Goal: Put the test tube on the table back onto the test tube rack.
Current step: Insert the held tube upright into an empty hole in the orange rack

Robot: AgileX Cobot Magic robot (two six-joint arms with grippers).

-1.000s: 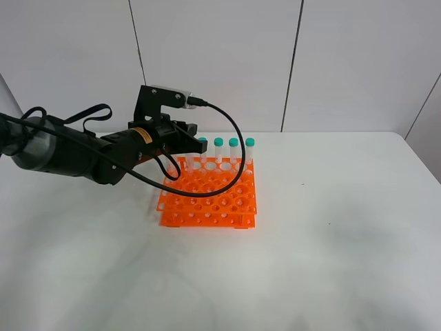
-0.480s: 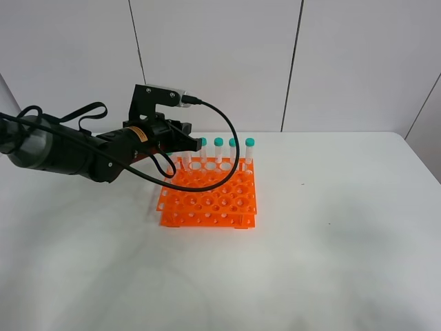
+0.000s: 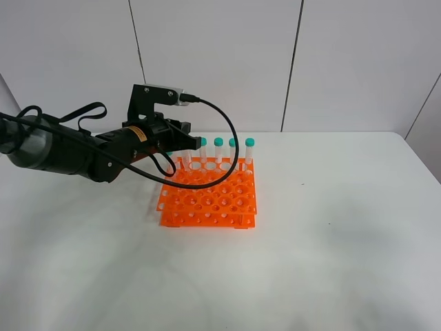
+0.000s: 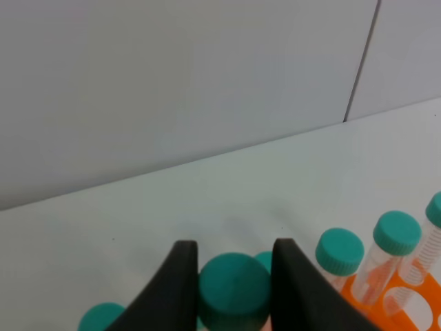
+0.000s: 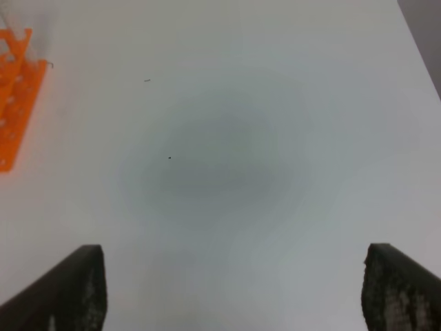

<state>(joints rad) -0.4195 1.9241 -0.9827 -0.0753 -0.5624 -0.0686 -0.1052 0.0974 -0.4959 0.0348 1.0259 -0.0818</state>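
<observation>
Table [image 3: 331, 262]: a wide white top that carries everything. No loose tube shows lying on it, so the pick-up looks done.

Left arm [image 3: 69, 152]: reaches in low from the left side and ends over the far-left corner of the rack. That low, near-level reach explains why its camera looks along the back row towards the wall.

Rack [image 3: 210, 200]: an orange grid of holes set flat near the middle of the table. Its front rows are bare, and the filling runs along the far row only.

Right claw [image 5: 234, 276]: jaws spread wide with only bare table between them, gripping nothing. It hangs well apart from the rack, probably parked clear of the working arm.

Left claw [image 4: 231, 276]: jaws closed on the green cap, one on each side. Pinching at the cap would leave the clear body free to drop into a hole.

Other tubes [image 3: 218, 143]: green-capped and upright in the far row, just beside the claw. The left wrist view shows caps on both sides of the held one, so the gap being filled is a tight one.

Test tube [image 4: 234, 286]: held upright in the left claw at the far-left end of the rack. Only its cap and part of its clear body show, so I cannot tell whether its tip is in a hole yet.

Step, as I judge it: seating the tube, release not yet made.
</observation>
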